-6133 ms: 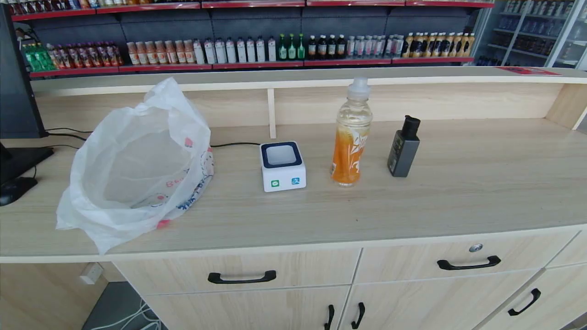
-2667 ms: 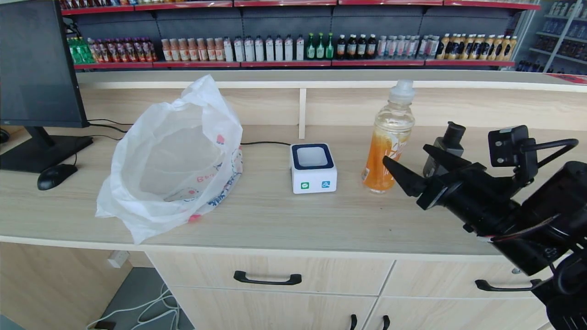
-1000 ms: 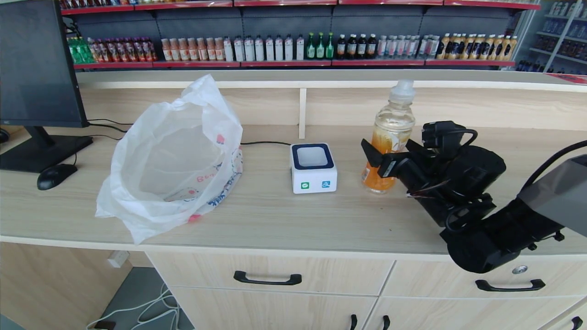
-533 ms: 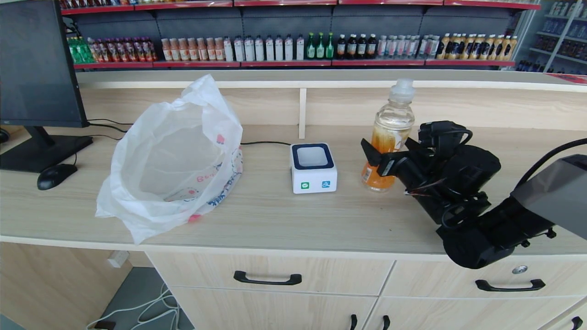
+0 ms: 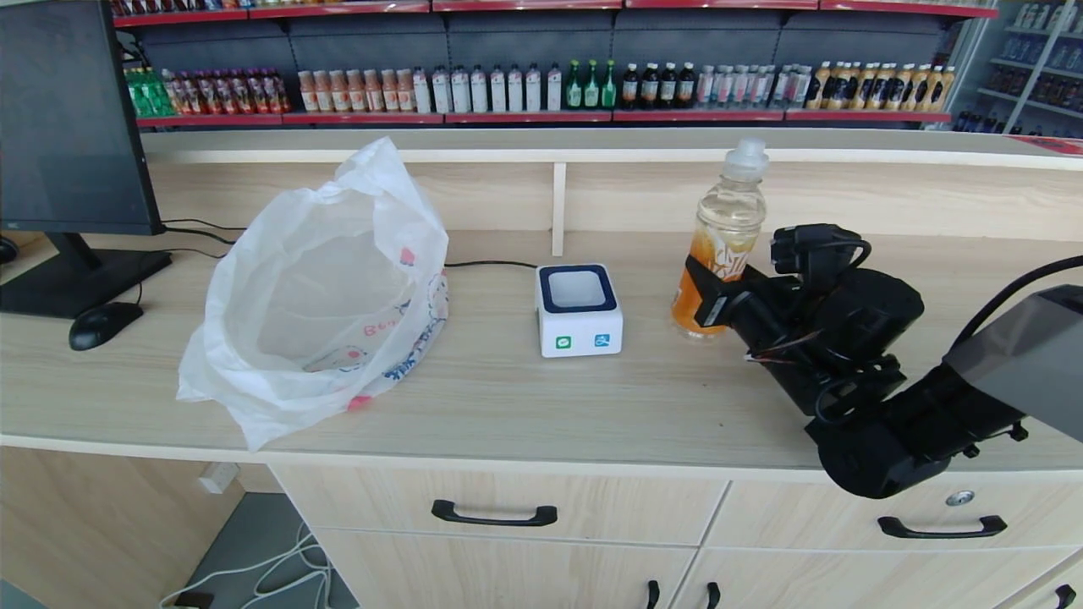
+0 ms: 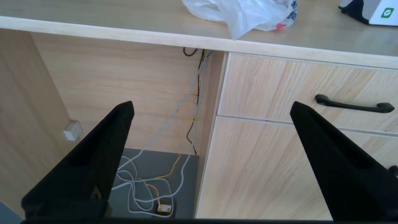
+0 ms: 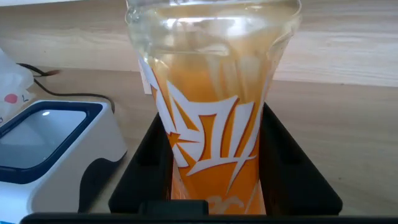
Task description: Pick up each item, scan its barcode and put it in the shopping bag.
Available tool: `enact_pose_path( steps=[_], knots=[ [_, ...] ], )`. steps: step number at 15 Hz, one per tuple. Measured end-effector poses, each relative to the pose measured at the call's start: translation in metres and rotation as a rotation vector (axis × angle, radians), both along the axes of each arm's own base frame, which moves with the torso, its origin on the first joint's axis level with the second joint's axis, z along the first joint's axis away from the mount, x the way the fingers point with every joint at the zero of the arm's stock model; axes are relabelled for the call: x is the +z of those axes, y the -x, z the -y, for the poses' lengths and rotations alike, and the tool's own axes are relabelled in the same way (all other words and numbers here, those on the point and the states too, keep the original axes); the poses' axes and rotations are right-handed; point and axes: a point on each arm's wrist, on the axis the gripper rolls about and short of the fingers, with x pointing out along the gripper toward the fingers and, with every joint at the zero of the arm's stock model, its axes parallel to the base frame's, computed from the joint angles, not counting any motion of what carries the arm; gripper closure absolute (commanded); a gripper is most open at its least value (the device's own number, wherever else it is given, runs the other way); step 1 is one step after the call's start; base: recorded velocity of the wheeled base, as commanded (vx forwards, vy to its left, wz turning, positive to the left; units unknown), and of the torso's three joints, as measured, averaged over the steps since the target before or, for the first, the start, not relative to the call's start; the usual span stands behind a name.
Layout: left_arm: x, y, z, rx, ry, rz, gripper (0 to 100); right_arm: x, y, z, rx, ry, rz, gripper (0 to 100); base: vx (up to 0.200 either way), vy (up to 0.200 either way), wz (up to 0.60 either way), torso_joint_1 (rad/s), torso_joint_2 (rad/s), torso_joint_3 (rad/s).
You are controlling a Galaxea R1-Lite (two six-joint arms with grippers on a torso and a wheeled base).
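Extends the right arm (image 5: 897, 397) over the front edge of the counter (image 5: 508, 397) near its right end, forearm slanting in toward the middle. Clamps the orange bottle (image 5: 728, 211) low on its body with the right gripper (image 5: 717, 288), one finger (image 7: 146, 162) on each side. Holds the left gripper (image 6: 211, 109) in front of the counter, higher than its top, fingers (image 6: 99, 162) spread wide.

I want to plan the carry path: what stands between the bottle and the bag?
The scanner stands on the counter between the bottle and the bag, its cable running toward the bag. The head view shows this.
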Motion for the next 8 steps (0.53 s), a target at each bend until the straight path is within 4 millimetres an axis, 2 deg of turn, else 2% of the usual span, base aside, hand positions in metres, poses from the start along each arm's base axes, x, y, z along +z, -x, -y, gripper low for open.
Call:
enact_pose_path(
  steps=[8],
  knots=[
    [0.0, 0.0, 0.0, 0.0, 0.0, 0.0, 0, 0.0061, 0.0025, 0.0009, -0.001, -0.006, 0.014, 100, 0.0, 0.0, 0.0, 0.0, 0.0, 0.0]
  ],
)
